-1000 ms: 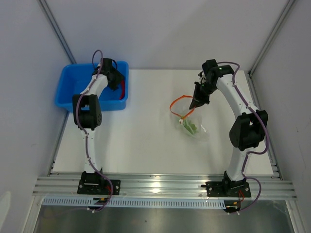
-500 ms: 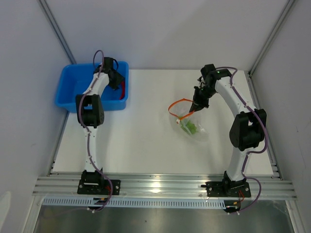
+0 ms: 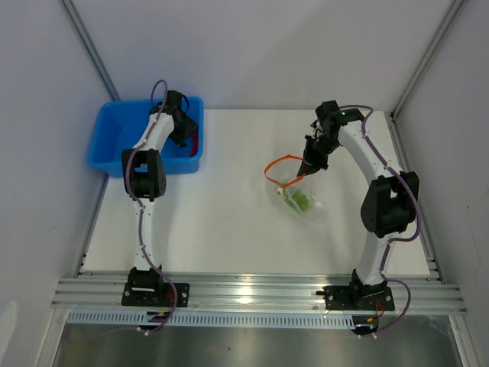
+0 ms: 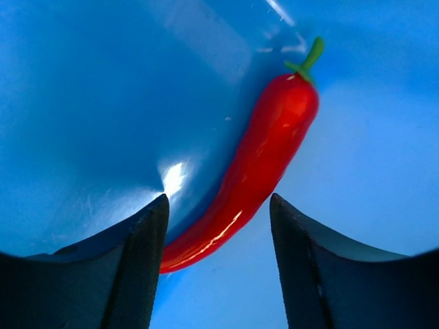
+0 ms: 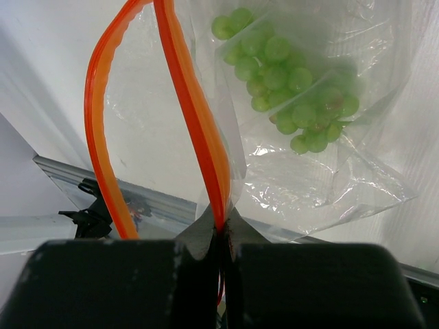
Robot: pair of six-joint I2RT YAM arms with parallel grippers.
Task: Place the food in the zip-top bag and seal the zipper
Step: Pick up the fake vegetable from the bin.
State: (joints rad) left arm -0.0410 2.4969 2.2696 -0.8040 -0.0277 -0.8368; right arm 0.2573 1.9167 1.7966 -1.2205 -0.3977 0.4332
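Tub: blue plastic tub [image 3: 114, 130] at far-left corner of white table [image 3: 229, 222].
Chili: slim glossy red chili toy w/ green stem [image 4: 271, 154] lies in tub, by its right wall. In left wrist view its long axis runs diag., stem end up-right, pointed tip down-left.
L claw: left gripper [image 4: 218, 205] spread wider than the chili, holds nothing. It hangs over the chili's tip half w/ one finger [image 4: 134, 267] each side. Tip slips behind the left-hand finger; contact can't tell.
L vs 1 s ago: wrist sits a bit further back in tub, elbow nudged right.
Bag: clear floppy zip-top plastic bag [image 5: 329, 178] lies mid-right on table, mouth twd far-left, closed end twd near-right.
Grapes: bunch of light-green grapes [image 5: 288, 82] inside bag, near closed end.
Zipper: thin red-orange zipper strip [image 5: 199, 116] along mouth, unsealed. Its two sides bow apart into an open loop and meet at the pinch.
R claw: right gripper [image 5: 221, 229] pressed together, pinching zipper at one end of the mouth.
R vs 1 s ago: approx. same spot. Loop shifted slightly left; bag body & grapes barely moved.
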